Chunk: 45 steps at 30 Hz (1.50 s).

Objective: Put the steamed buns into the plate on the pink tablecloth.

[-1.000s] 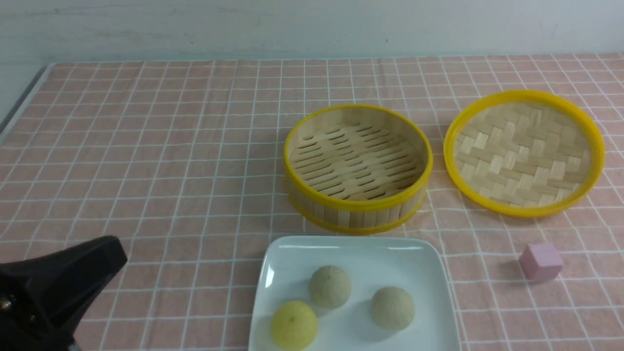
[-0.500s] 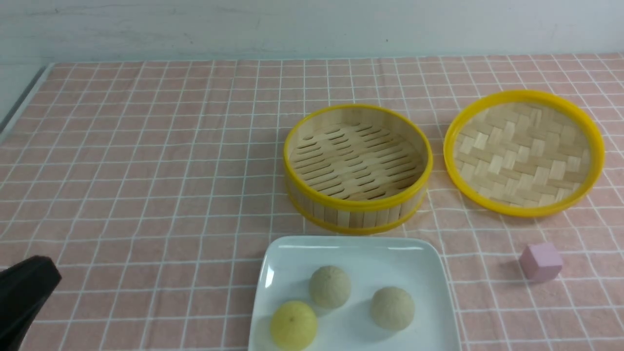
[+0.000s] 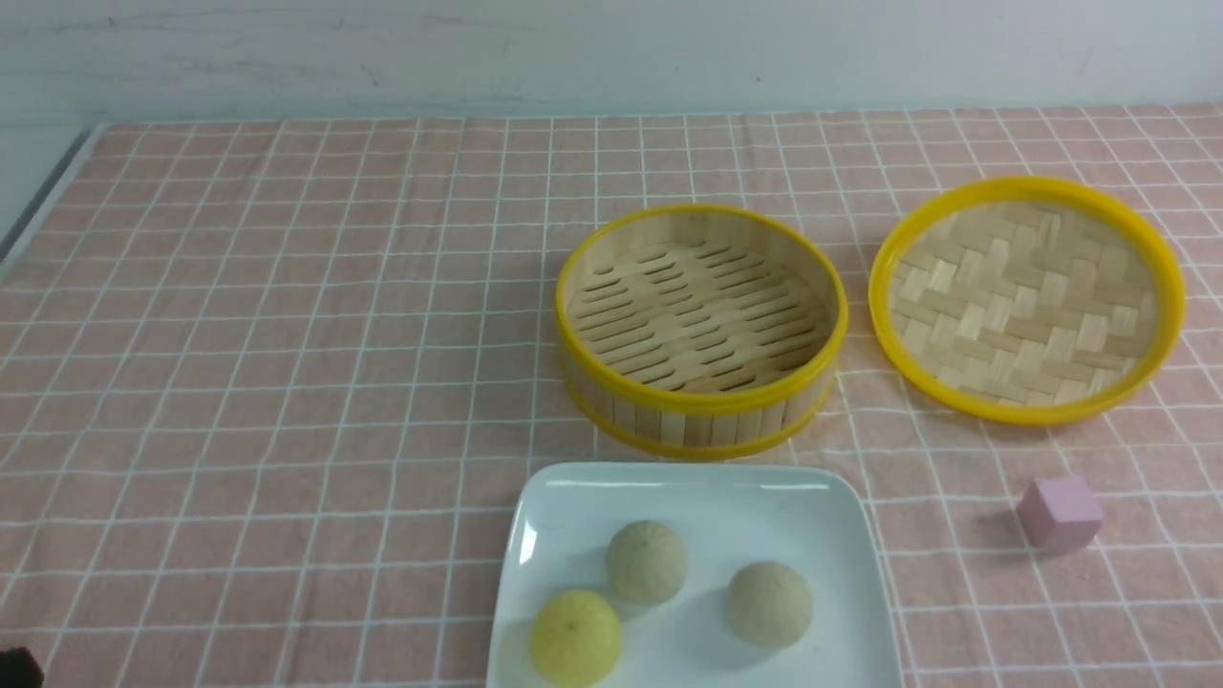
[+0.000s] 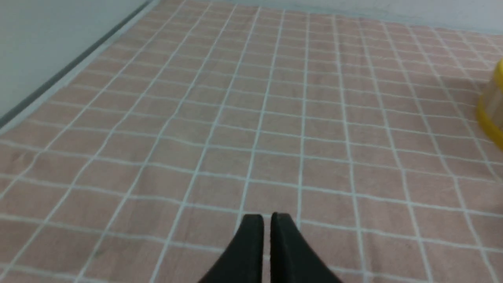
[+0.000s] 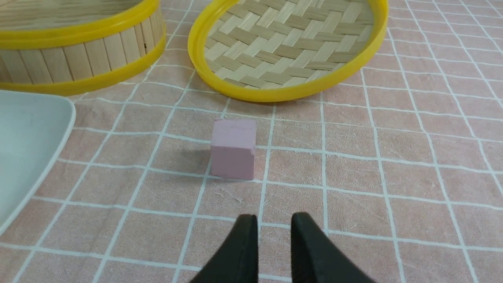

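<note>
Three steamed buns lie in the white square plate (image 3: 688, 497) at the front middle of the pink tablecloth (image 3: 287, 334): two pale ones (image 3: 647, 562) (image 3: 769, 603) and a yellow one (image 3: 575, 637). Only a black scrap of my left gripper (image 3: 14, 664) shows at the bottom left corner of the front view. In the left wrist view it (image 4: 267, 216) is shut and empty over bare cloth, far from the plate. My right gripper (image 5: 274, 216) is empty, its jaws a narrow gap apart, low over the cloth. The plate's corner (image 5: 27, 137) shows beside it. The right gripper is out of the front view.
An empty bamboo steamer basket (image 3: 700, 330) stands behind the plate, with its woven lid (image 3: 1027, 298) lying to the right. A small pink cube (image 3: 1060, 514) sits right of the plate, just ahead of my right gripper (image 5: 233, 149). The table's left edge (image 3: 38, 201) runs along the far left.
My left gripper has pulled back towards the bottom left and has almost left the front view. The buns, plate, basket, lid and cube have not moved.
</note>
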Tool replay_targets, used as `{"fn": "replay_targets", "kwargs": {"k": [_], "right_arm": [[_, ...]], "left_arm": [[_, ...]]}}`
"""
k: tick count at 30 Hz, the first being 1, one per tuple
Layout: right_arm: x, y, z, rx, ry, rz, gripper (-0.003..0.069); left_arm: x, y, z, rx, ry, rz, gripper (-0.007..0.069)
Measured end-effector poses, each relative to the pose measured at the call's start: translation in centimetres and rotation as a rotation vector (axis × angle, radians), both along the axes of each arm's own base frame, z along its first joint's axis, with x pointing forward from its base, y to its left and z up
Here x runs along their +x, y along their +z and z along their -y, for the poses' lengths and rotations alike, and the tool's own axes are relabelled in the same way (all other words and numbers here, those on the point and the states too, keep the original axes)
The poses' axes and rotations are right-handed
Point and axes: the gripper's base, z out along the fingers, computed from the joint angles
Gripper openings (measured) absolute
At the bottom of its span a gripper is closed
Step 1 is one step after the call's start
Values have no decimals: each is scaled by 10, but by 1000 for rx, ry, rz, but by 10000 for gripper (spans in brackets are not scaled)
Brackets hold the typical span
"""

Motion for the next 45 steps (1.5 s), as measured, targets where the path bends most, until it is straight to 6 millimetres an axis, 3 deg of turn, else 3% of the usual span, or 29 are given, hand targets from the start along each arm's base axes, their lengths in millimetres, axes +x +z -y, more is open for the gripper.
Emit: {"fn": "replay_targets", "kwargs": {"k": [45], "right_arm": [[0, 0, 0, -1, 0, 0, 212]], "left_arm": [[-1, -6, -1, 2, 9, -50, 75]]}}
